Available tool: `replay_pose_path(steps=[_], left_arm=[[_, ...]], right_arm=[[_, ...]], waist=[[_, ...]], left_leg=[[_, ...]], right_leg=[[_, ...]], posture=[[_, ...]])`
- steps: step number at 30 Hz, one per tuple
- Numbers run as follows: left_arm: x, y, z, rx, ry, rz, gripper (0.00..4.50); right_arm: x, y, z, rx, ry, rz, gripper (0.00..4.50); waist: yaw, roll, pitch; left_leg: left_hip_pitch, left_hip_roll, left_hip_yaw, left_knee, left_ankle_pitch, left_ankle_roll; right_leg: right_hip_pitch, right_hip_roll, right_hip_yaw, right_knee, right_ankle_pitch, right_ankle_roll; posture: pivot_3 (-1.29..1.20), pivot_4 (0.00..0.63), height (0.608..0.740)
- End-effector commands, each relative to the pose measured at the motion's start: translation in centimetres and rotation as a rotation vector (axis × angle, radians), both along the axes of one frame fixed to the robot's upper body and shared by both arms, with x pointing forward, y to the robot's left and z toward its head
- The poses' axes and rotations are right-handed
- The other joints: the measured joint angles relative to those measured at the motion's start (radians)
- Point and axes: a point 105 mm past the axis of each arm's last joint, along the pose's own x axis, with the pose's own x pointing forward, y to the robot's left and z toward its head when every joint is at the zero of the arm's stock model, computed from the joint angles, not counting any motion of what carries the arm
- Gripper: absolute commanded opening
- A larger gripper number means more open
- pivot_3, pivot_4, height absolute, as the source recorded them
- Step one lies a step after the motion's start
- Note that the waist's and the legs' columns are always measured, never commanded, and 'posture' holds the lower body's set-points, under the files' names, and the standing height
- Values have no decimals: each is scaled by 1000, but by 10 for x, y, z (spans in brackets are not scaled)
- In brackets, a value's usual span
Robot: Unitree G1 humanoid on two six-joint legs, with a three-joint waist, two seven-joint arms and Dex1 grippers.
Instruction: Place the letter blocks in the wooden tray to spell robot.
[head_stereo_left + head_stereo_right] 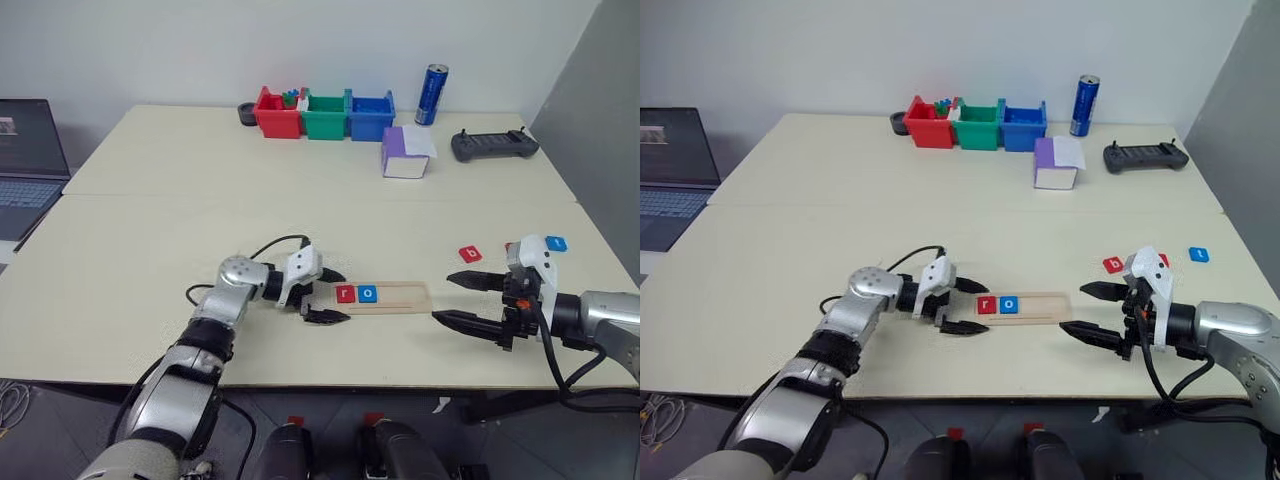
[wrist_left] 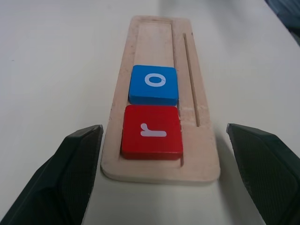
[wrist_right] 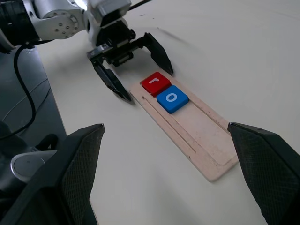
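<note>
The wooden tray [image 1: 400,297] lies near the table's front edge. At its left end it holds a red "r" block [image 1: 345,294] and a blue "o" block [image 1: 368,294], side by side. My left gripper [image 1: 335,296] is open just off that end, a finger on either side of it, and holds nothing. In the left wrist view the "r" block [image 2: 152,131] is the nearer one, with the "o" block [image 2: 153,84] behind it. To the right of the tray my right gripper [image 1: 445,299] is open and empty. A red "b" block [image 1: 470,254] and a blue "t" block [image 1: 556,243] lie loose beyond it.
Red [image 1: 277,113], green [image 1: 324,115] and blue [image 1: 370,115] bins stand at the back. A blue can [image 1: 432,95], a purple-and-white box [image 1: 405,153] and a black controller [image 1: 494,145] are to their right. A laptop [image 1: 25,165] sits at far left.
</note>
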Motion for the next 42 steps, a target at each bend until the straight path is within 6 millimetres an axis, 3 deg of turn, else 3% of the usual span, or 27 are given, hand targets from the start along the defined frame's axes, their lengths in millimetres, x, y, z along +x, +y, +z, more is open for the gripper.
replay_pose_path(steps=[1,9,16,26,33,42], left_arm=[[-6,13,24,-53,-69,34,4466],[-37,56,49,-156,-174,136,4466],[-70,90,53,-170,-140,147,4466],[-73,93,47,-284,-78,190,4466],[-72,113,27,-255,-43,268,4466],[-65,129,24,-261,-64,306,4466]], right_arm=[[0,3,9,8,-46,15,4500],[4,-2,9,1,-40,13,4500],[7,-5,7,-7,-27,21,4500],[11,-1,6,-7,-25,37,4500],[11,-1,5,-4,-27,32,4500],[14,-7,6,-15,-35,9,4500]], waist=[[1,0,0],[4,0,0],[4,0,0],[11,0,0],[9,0,0],[9,0,0]], left_leg=[[0,0,0,0,0,0],[0,0,1,0,0,0],[1,0,1,-1,0,0],[0,0,2,-1,-1,0],[0,0,2,-1,-1,0],[-1,1,2,-1,-1,0]], right_leg=[[0,0,0,0,0,0],[0,0,1,0,0,0],[-1,0,1,0,0,0],[-1,-1,1,-1,0,0],[-2,-1,1,0,0,0],[-2,-1,1,-1,0,0]], posture=[[0,150,740],[0,150,740],[0,150,740],[0,150,740],[0,150,740],[0,150,740]])
